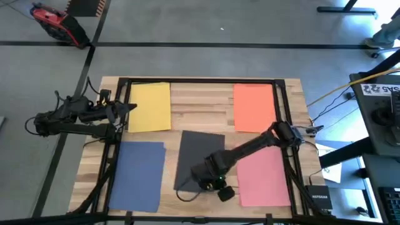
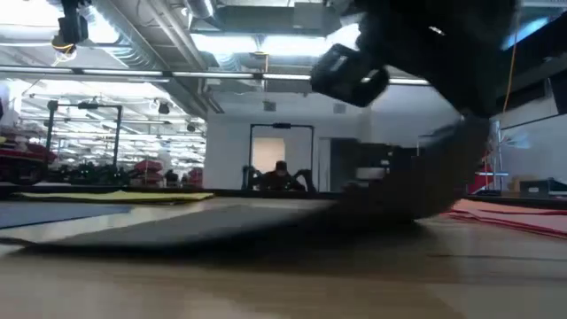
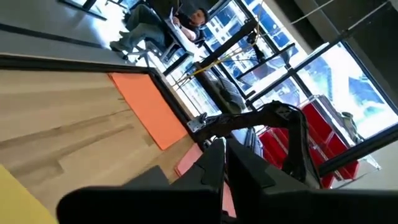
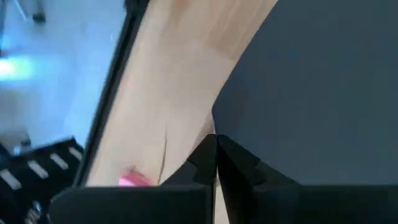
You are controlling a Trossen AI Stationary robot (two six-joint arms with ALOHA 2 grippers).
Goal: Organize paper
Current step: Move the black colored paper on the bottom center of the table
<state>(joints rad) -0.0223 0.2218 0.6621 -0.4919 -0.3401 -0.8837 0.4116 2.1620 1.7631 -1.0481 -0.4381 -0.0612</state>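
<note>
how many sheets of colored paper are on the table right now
5. Yellow sheet at far left, orange sheet at far right, blue sheet at near left, pink sheet at near right, dark grey sheet in the middle under the right hand. Stacked sheets could hide.

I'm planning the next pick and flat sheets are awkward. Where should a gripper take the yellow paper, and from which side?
The yellow paper lies flat on the table, so there is no raised part to pinch. Probably best is its left edge, which sits at the table's rim beside the left gripper: come in low from the left, lifting that edge between the jaws.
</note>
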